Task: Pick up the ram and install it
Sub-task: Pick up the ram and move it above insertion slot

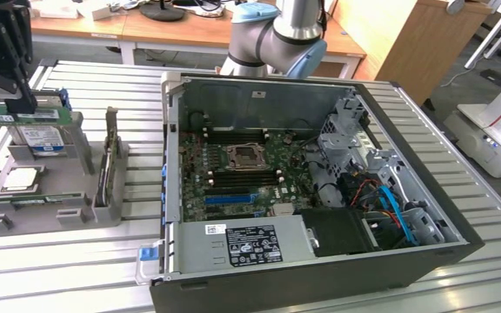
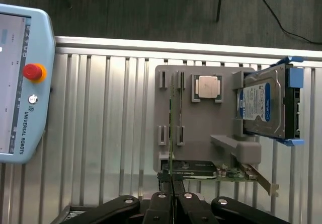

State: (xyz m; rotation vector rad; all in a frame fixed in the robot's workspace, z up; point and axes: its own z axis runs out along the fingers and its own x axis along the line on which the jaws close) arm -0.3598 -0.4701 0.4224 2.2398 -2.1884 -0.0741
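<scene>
Gripper (image 2: 172, 196), pinched shut on long edge of 1 ram (image 1: 15, 116), stick level above gray parts tray (image 1: 102, 212), contact edge likely kept free for seating in motherboard (image 1: 233, 176).

Your arm (image 1: 278, 29) shows a silver joint with pale blue caps at the upper middle of the exterior view, its tube rising out of frame. Your gripper (image 1: 21, 104) hangs at the exterior view's far left, its black body upright and its fingers pointing straight down. In the wrist view you see the two black fingers (image 2: 159, 204) drawn together, almost touching, pinching the thin edge of the ram (image 2: 171, 133) between them.
</scene>
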